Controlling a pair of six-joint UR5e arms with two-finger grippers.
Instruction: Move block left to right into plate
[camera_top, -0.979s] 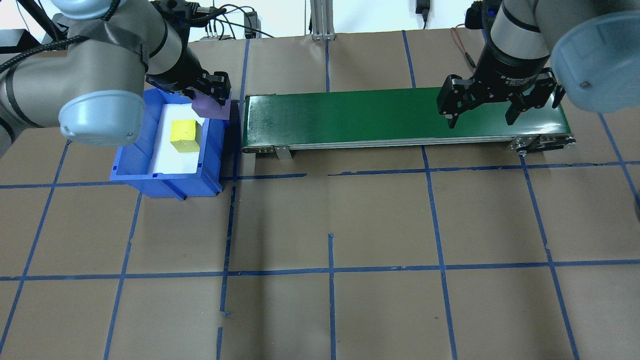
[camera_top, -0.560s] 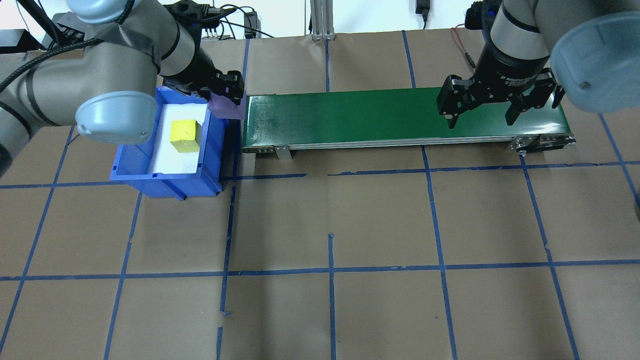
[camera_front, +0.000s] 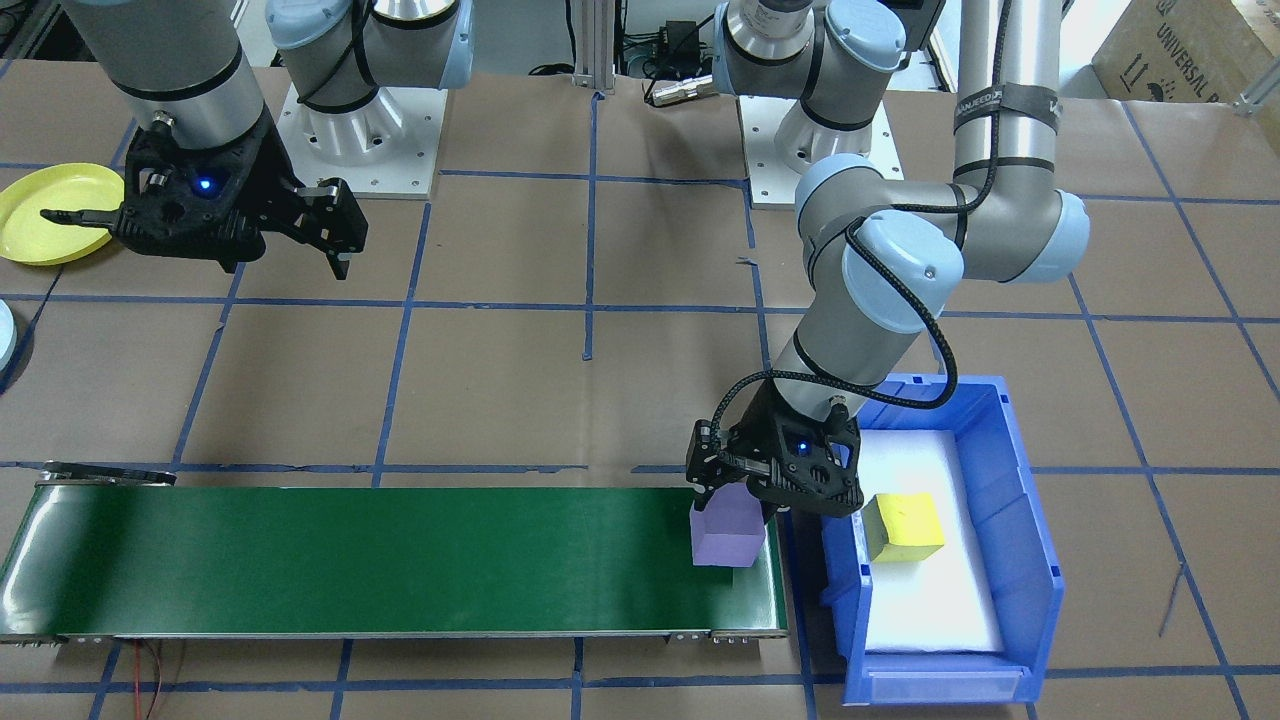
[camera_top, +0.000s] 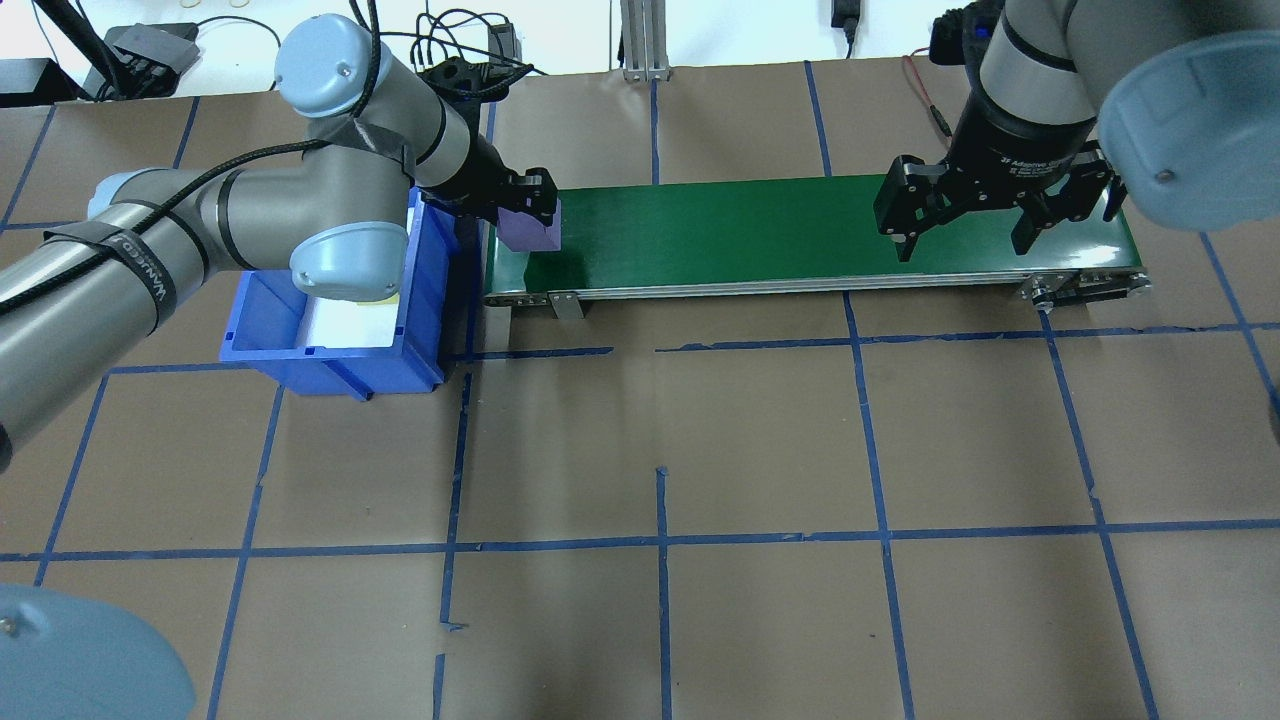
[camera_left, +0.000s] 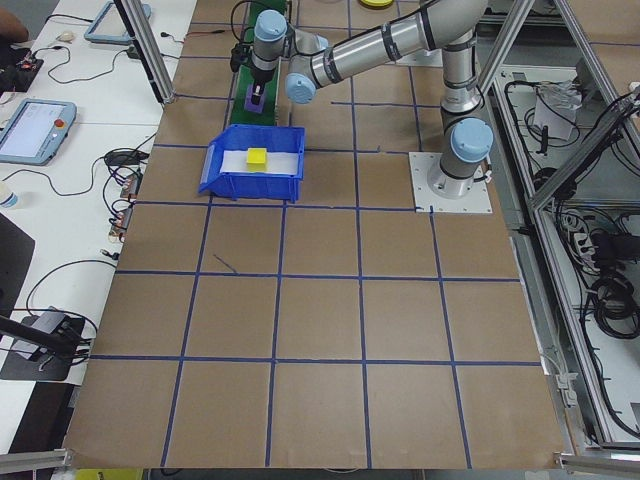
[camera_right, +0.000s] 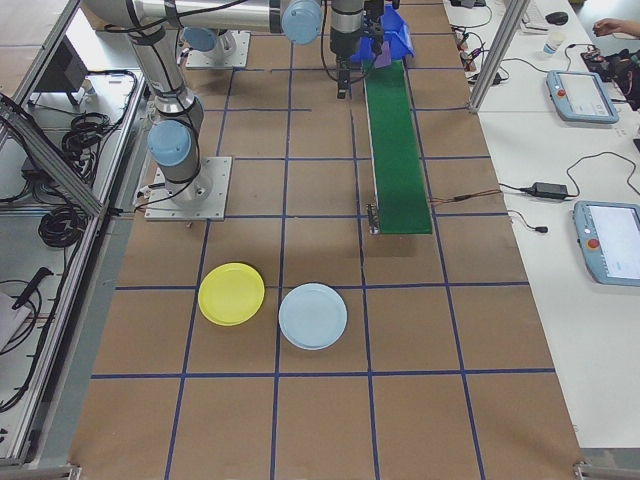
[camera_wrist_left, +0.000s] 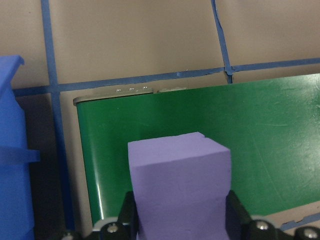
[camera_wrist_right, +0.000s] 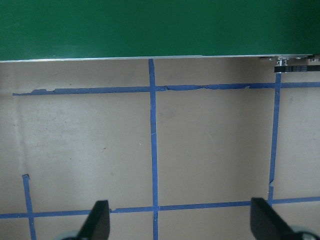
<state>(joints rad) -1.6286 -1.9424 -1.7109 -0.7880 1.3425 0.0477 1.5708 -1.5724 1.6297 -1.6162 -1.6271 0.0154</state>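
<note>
Risk sits mostly at the release: the left gripper (camera_front: 745, 490) is clamped on the purple block (camera_front: 727, 536), which hangs over the very end of the green conveyor belt (camera_top: 800, 232), just beside the blue bin (camera_front: 1010, 560). I cannot tell whether the block's underside touches the belt. If the jaws part while it is above the surface, or this close to the end roller, the block could tip or drop into the gap between belt and bin. Further along, the right gripper (camera_top: 965, 215) hovers with its jaws spread wide above the table beside the belt, towards its far end; a block that arrives skewed or off-centre would probably be pinched badly or missed, and the yellow plate (camera_right: 231, 294) and light blue plate (camera_right: 313, 316) lie well apart from that end, so a weak hold could fail in transit. A yellow block (camera_front: 903, 525) lies in the bin

Compared with a second ago, the left arm has carried the purple block from above the bin's corner across onto the belt's end, while the right gripper has stayed put
</note>
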